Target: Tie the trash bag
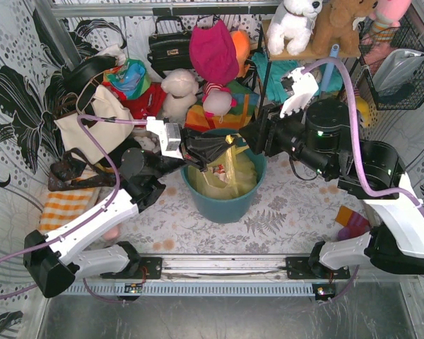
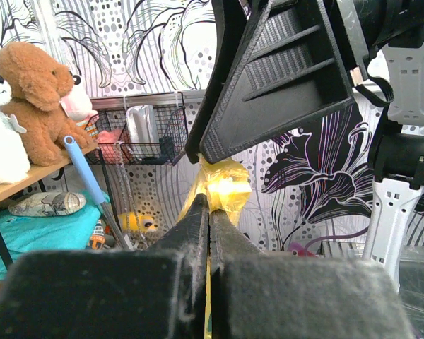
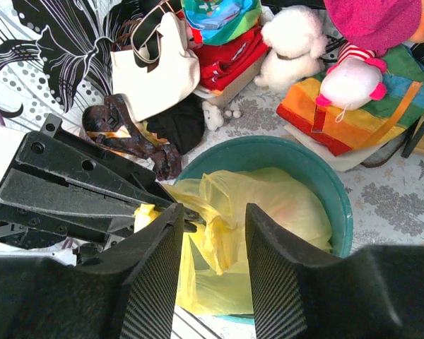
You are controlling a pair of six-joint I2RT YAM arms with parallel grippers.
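The yellow trash bag [image 1: 226, 176] sits in the round teal bin [image 1: 222, 205] at the table's middle. It also shows in the right wrist view [image 3: 268, 205]. My left gripper [image 1: 222, 147] is shut on one of the bag's top ends [image 2: 222, 187] above the bin's far rim; yellow film runs between its closed fingers [image 2: 191, 233]. My right gripper [image 3: 212, 219] is open just right of it, facing it over the bin. A loose yellow end [image 3: 215, 236] hangs between its fingers [image 3: 268, 240], untouched. The left gripper's fingers [image 3: 92, 205] show on the left there.
A cream tote bag [image 1: 92, 127] and dark straps [image 1: 71, 173] lie at the left. Plush toys, bags and a rainbow cloth [image 1: 212, 113] crowd behind the bin. A shelf [image 1: 318, 53] and wire basket [image 1: 399, 70] stand at the back right.
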